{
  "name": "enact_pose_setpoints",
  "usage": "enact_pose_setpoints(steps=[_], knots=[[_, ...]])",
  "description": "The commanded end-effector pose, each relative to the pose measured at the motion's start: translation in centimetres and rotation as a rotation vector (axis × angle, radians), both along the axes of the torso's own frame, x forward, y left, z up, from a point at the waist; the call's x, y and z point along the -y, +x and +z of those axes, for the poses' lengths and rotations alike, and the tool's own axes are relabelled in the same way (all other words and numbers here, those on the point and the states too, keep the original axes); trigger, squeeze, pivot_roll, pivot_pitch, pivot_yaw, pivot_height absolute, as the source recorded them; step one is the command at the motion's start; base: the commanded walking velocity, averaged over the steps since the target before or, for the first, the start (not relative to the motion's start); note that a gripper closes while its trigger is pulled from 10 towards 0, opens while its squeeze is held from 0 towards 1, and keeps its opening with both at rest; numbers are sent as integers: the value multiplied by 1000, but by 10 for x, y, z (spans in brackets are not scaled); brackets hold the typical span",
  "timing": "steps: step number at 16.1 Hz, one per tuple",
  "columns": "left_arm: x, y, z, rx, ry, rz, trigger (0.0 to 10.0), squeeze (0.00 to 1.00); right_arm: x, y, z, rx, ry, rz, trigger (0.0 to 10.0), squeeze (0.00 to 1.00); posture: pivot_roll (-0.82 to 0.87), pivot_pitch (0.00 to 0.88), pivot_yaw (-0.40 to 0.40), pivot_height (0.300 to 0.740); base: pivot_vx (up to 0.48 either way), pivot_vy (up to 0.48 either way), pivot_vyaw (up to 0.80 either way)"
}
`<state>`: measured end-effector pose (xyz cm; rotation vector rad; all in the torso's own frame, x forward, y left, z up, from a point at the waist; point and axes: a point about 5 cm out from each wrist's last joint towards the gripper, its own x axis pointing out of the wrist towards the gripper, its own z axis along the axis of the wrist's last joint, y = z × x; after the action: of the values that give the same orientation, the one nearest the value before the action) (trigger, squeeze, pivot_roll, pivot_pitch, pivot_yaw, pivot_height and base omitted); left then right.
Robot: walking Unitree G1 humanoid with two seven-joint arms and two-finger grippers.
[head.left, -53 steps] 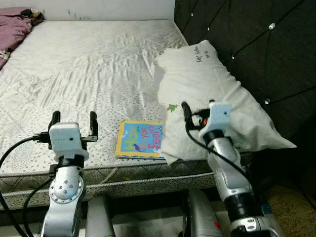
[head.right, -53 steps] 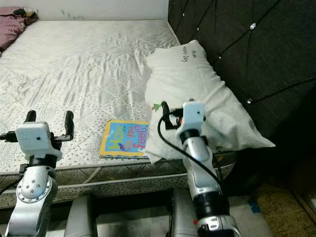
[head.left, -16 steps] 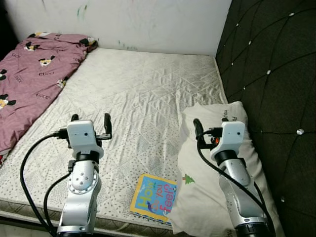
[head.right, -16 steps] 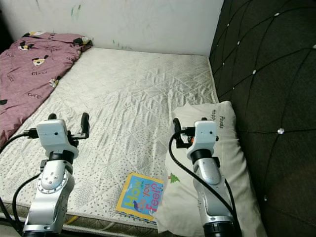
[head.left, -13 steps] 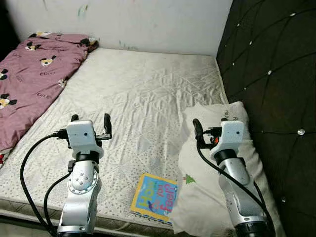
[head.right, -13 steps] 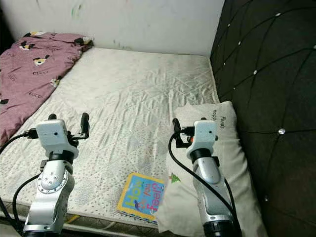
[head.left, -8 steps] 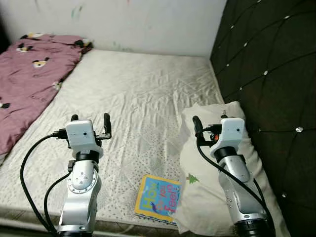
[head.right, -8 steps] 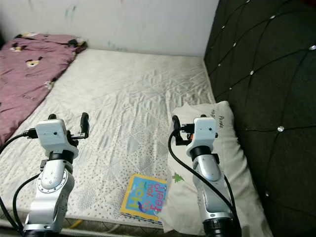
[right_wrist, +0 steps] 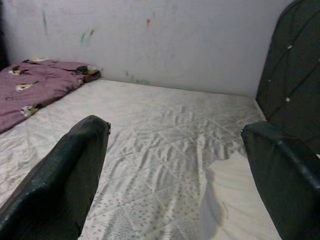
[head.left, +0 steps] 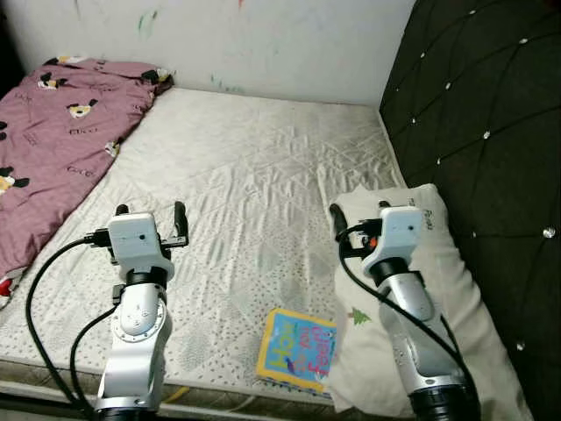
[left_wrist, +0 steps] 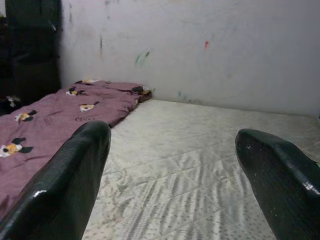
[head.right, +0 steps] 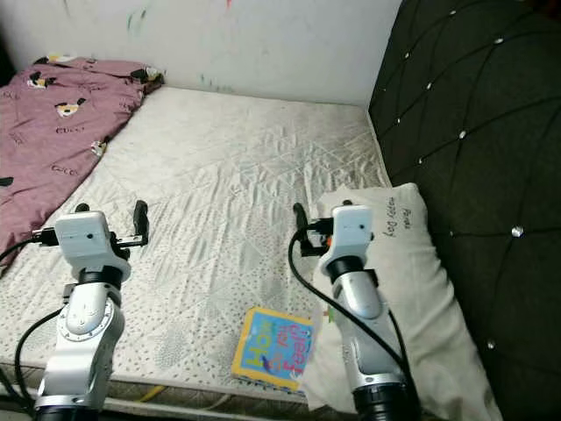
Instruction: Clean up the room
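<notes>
Both grippers are raised over the mattress (head.left: 254, 175) with fingers spread wide and nothing between them: the left gripper (head.left: 147, 213) above its near left part, the right gripper (head.left: 359, 215) just over the inner edge of the white pillow (head.left: 456, 289). The pillow lies along the dark headboard (head.left: 491, 114), its near corner overlapping a colourful book (head.left: 298, 348) near the mattress's front edge. A purple blanket (head.left: 53, 132) is heaped along the far left side.
</notes>
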<state>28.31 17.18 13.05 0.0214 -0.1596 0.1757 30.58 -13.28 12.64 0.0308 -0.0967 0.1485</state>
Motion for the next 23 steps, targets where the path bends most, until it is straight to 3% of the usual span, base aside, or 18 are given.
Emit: enact_pose_setpoints(steps=[1,6,17,23], knots=[[3,2,1,-4,6,-13,10000,0,3,1,2,5,3,-11,10000,0,30,0,-3,740,0,428,0],[3,3,1,-6,7,-11,10000,0,2,1,2,10,-25,-8,10000,0,28,0,-3,740,0,463,480],[4,4,0,-5,-6,-19,10000,0,3,2,0,-2,-19,-18,10000,0,28,3,-3,740,0,479,-43],[12,2,3,15,-48,-112,10000,0,3,2,-2,-9,-21,-16,10000,0,25,6,-3,740,0,0,-267]])
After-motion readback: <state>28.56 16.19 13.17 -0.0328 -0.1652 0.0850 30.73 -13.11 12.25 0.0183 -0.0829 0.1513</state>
